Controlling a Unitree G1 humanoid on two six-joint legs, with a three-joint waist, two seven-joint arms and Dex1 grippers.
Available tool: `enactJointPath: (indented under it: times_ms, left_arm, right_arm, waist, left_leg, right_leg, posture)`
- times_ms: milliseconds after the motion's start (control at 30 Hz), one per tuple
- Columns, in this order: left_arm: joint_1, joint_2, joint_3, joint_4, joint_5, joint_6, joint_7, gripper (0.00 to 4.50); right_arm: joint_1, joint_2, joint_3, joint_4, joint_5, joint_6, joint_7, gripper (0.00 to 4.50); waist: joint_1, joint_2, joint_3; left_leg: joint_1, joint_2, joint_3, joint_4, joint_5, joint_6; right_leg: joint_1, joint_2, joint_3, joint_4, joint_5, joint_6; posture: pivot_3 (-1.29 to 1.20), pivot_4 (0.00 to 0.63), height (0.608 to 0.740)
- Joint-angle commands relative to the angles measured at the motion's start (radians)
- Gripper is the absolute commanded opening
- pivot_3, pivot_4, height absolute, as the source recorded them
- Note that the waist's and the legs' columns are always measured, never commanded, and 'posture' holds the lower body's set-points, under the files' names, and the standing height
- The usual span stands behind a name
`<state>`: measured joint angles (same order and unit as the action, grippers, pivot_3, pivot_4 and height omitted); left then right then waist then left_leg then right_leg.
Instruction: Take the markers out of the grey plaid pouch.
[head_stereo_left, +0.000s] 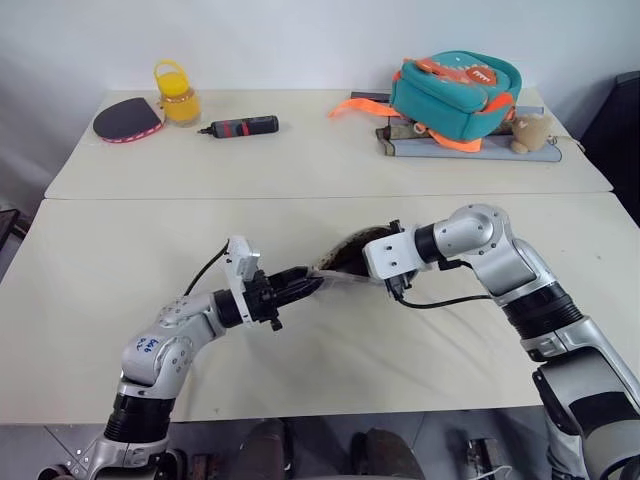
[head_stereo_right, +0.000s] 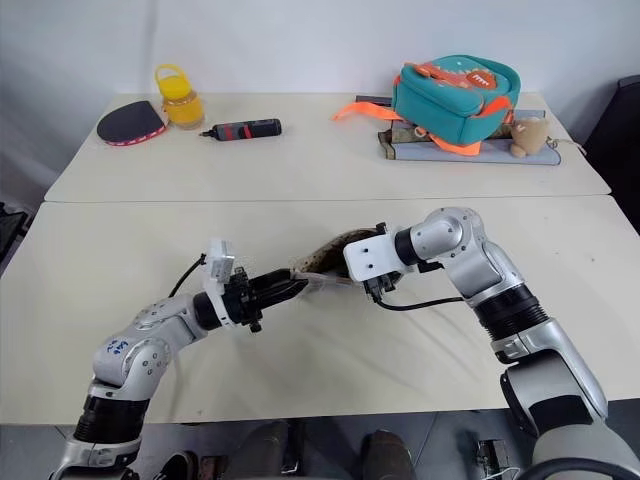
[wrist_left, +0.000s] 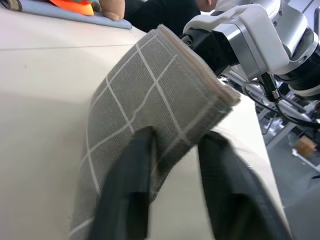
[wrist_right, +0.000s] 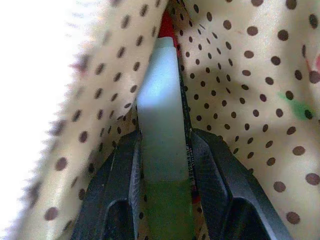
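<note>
Grey plaid fabric pouch (wrist_left: 150, 105) with thin white grid lines stands on the middle of the near cream bench (head_stereo_left: 120, 290), stretched between the two arms. Left jaws (wrist_left: 172, 165) are closing on one edge of the pouch, a black finger on each side of the cloth. Right jaws (wrist_right: 162, 165) reach into the open mouth, amid beige lining with dark dots, parted around a slim pale marker (wrist_right: 160, 120) with a red end deeper inside. On the far bench lie a teal backpack with orange straps (head_stereo_left: 455, 95) upon a flat grey-blue mat, a small brown plush toy (head_stereo_left: 530, 132) beside it, a thick black-and-red tool (head_stereo_left: 240, 127), a yellow jar with a handle (head_stereo_left: 178, 97) and a dark red-rimmed paddle (head_stereo_left: 125, 120)
</note>
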<state>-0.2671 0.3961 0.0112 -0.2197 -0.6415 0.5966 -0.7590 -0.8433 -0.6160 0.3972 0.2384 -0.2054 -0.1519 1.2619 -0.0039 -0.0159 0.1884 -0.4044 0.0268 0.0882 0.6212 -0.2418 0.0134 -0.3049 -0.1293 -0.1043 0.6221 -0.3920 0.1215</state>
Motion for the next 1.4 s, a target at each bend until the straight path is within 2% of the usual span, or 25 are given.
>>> enactJointPath:
  times_ms: [33,500,1033,1133,1200,1400]
  left_arm:
    - [0.008,-0.009,0.001,-0.025,-0.009,-0.025,-0.016,0.05]
    - [0.019,-0.019,0.036,-0.019,-0.057,0.002,-0.037,0.02]
    - [0.032,-0.042,0.044,-0.034,-0.068,0.044,-0.019,0.02]
    - [0.033,-0.048,0.042,-0.040,-0.069,0.045,-0.014,0.00]
    - [0.034,-0.051,0.043,-0.041,-0.067,0.046,-0.011,0.00]
    - [0.041,-0.045,0.058,-0.032,-0.064,0.043,-0.007,0.00]
  right_arm:
    - [-0.013,0.007,-0.008,-0.004,0.013,-0.009,-0.004,1.58]
    - [-0.009,0.053,0.021,-0.018,-0.002,0.010,-0.011,1.58]
    - [-0.023,0.164,0.089,0.140,-0.132,-0.018,-0.153,1.58]
    - [-0.015,0.169,0.080,0.138,-0.126,-0.009,-0.162,1.05]
    - [-0.011,0.158,0.073,0.121,-0.115,-0.005,-0.148,0.49]
    - [0.003,0.106,0.015,0.017,-0.027,0.056,-0.076,0.44]
  waist:
    - [0.000,0.000,0.000]
    - [-0.001,0.000,0.000]
    - [-0.021,0.000,0.000]
    - [-0.023,0.000,0.000]
    - [-0.023,0.000,0.000]
    - [-0.020,0.000,0.000]
  left_leg:
    - [0.000,0.000,0.000,0.000,0.000,0.000]
    - [0.000,0.000,0.000,0.000,0.000,0.000]
    - [0.001,0.001,-0.001,0.000,0.000,-0.001]
    - [0.001,0.001,-0.001,0.000,0.000,-0.001]
    - [0.001,0.001,-0.001,0.000,0.000,-0.001]
    - [0.001,0.000,-0.001,0.000,0.000,-0.001]
  right_leg:
    - [0.000,0.000,0.000,0.000,0.000,0.000]
    - [0.000,0.000,0.000,0.000,0.000,0.000]
    - [0.000,0.000,0.000,0.004,0.000,0.000]
    - [0.000,0.000,0.000,0.004,0.000,0.000]
    - [0.000,0.000,0.000,0.004,0.000,0.000]
    - [0.000,0.000,0.000,0.004,0.000,0.000]
  posture:
    - [0.00,0.150,0.740]
    - [0.00,0.150,0.740]
    - [0.00,0.150,0.740]
    - [0.00,0.150,0.740]
    - [0.00,0.150,0.740]
    - [0.00,0.150,0.740]
